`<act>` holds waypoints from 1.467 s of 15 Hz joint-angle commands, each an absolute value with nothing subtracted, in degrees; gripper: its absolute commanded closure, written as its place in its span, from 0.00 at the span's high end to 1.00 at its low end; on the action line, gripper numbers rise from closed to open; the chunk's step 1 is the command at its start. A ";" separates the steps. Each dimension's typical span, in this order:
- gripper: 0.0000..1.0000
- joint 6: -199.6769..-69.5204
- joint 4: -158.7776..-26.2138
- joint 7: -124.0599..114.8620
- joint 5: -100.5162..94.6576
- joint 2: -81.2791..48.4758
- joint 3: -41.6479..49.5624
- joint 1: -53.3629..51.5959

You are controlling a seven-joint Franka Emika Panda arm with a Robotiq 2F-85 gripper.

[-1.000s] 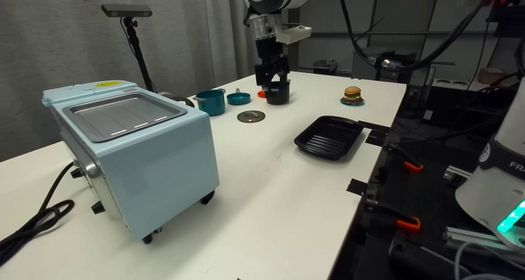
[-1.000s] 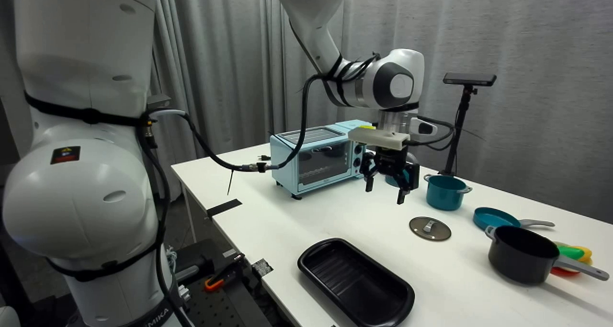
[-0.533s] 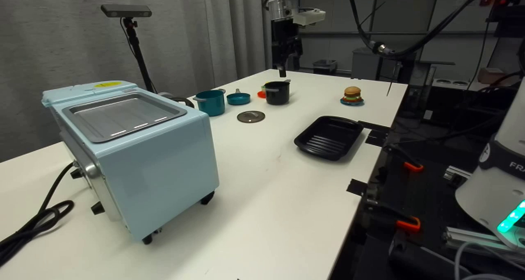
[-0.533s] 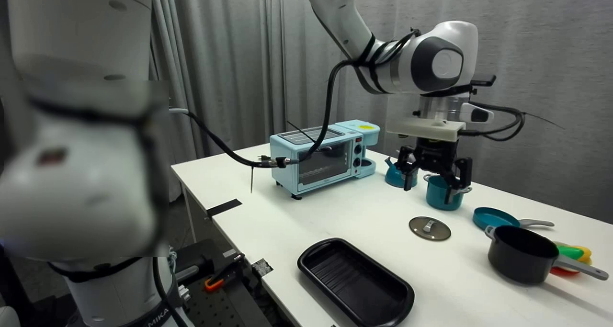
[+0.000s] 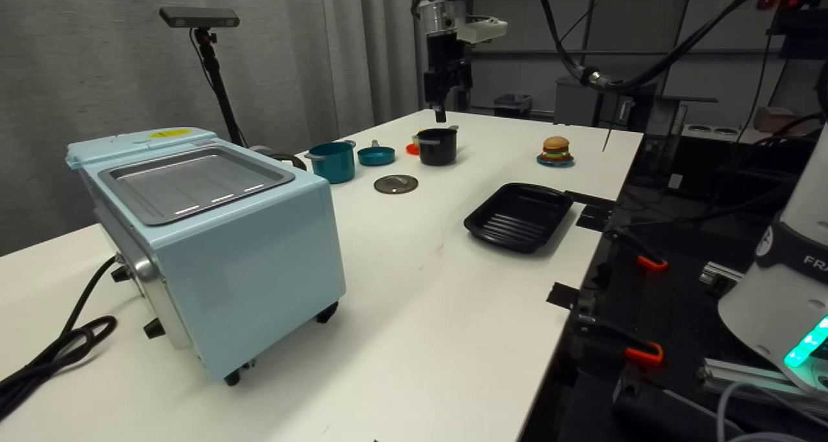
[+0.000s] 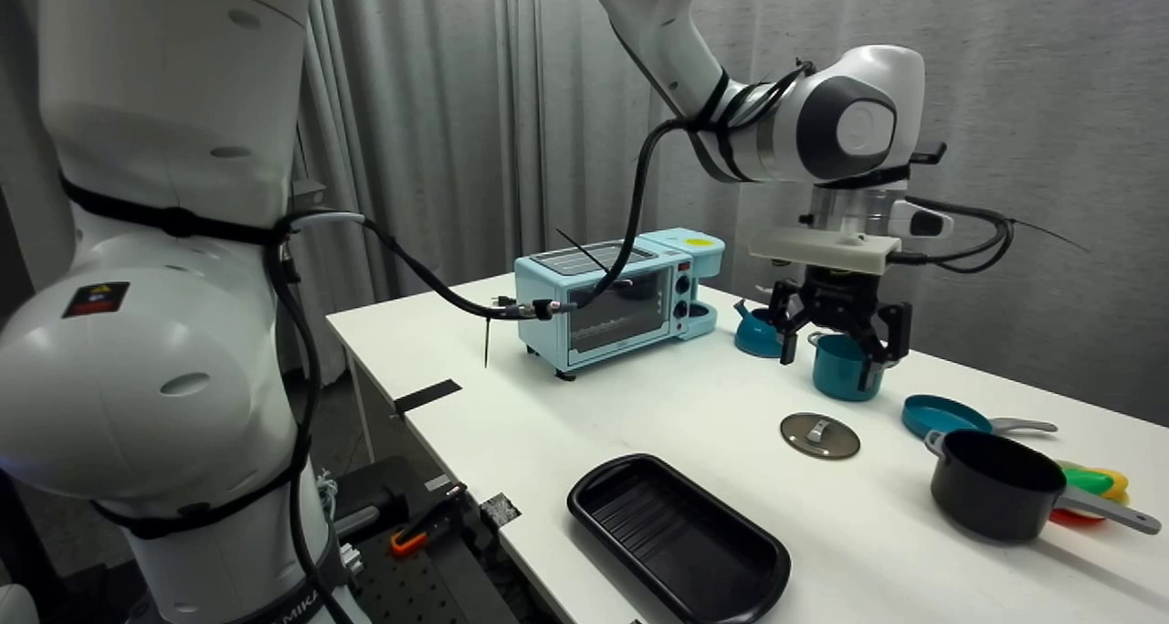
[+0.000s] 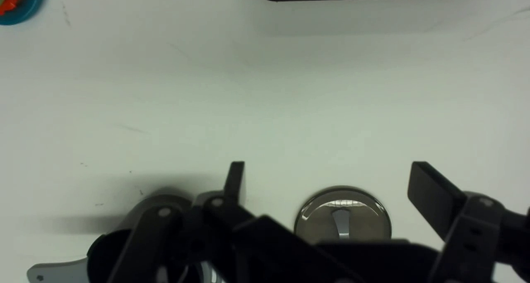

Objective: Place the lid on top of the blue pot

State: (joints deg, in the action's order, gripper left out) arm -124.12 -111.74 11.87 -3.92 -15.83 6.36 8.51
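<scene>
While the Robotiq gripper [image 6: 827,370] hangs empty, jaws spread, the teal 2-handled pot [image 5: 334,166] stands uncovered | smoked-grey lid [image 6: 804,436] lies flat near that pot: likely light, rigid, slick, breakable if glass | pinch its grey tab handle [image 7: 341,222]

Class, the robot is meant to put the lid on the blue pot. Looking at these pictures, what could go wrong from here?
The tool could slip off the lid, whose grey handle looks narrow. Coming down open, the tool might bump the dark grey saucepan, which it partly hides in the wrist view. The lid might also land off-centre and tip into the blue pot, whose top is open.
</scene>
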 commanded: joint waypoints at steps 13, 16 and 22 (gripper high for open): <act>1.00 -122.82 -109.02 11.27 -3.37 -17.88 5.67 8.26; 1.00 -123.48 -107.23 10.12 -3.38 -20.29 5.12 7.75; 1.00 -123.04 -100.38 9.92 -2.87 -26.47 4.42 8.09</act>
State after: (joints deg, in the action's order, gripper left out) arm -124.11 -105.56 10.33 -3.93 -22.42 4.77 7.87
